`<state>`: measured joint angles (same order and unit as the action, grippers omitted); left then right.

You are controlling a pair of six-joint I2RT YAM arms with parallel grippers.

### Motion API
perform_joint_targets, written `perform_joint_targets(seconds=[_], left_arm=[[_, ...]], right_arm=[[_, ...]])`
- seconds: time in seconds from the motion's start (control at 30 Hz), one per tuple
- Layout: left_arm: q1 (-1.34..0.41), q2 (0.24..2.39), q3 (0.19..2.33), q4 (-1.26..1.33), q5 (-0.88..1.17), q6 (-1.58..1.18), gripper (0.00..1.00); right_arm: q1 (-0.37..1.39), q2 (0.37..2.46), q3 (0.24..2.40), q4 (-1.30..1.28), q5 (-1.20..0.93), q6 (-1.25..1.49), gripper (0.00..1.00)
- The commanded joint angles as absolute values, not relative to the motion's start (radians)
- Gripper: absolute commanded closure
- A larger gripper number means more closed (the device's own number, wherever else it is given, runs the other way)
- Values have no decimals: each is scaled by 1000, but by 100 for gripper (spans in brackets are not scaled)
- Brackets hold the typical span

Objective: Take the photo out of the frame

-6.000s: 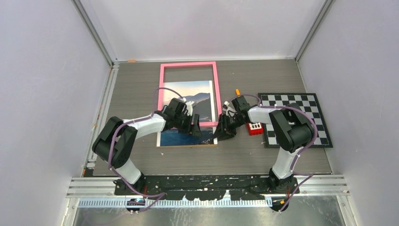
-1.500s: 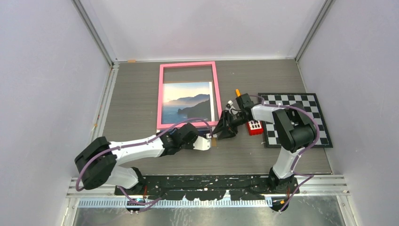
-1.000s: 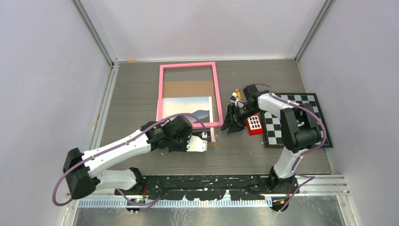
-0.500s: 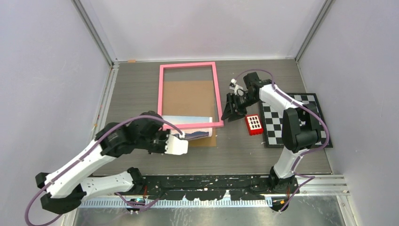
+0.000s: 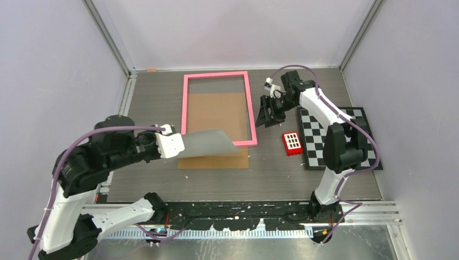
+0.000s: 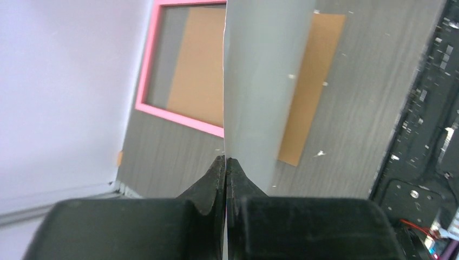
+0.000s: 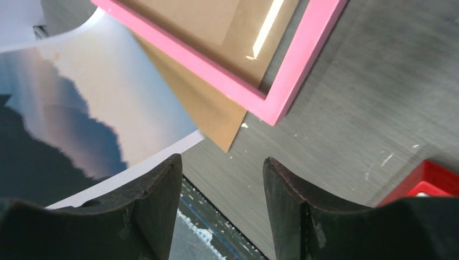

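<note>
The left gripper (image 5: 174, 145) is clamped on one edge of the photo (image 5: 208, 143) and holds it in the air over the near left part of the table (image 5: 154, 97). The sheet's grey back faces the overhead camera, and the printed coast shows only from the right wrist. The sheet bows under its own weight. Its free corner hangs above the near rail of the frame (image 5: 185, 103), and it looks clear of the rail, though a light touch cannot be ruled out. The frame lies flat with the brown backing board (image 5: 216, 111) under it, sticking out past the near rail. The right gripper (image 5: 265, 116) hovers just beside the frame's right rail with its jaws apart and nothing between them, the red block (image 5: 292, 143) and checkerboard (image 5: 338, 138) to its right. The removal looks essentially done, so the step now is to set the print down. A firm pinch matters most. Lift the free corner well over the rail before moving sideways, then lower that edge first onto bare table so the sheet unrolls flat without creasing.
</note>
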<state>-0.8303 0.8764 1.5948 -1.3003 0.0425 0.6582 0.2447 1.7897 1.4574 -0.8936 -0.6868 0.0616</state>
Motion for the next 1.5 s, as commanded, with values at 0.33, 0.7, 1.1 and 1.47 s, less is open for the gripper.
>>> perform_joint_targets(seconds=[0.33,0.7,1.1,1.47], left_arm=[[-616,1037,1687,-874,-248,714,100],[-490,1356,1839,-530,-287,836,100],[-428,1476,1727,-325,-146,799,100],[-454,1391,1554,-398,-46,618,100]], right_arm=[[237,2032,1751,-812,-482,201,36],[256,2192,1789,-761,-563,262,39],[290,2130,1538,-688,-608,252,53],[399,2022,1379,-722,-589,141,72]])
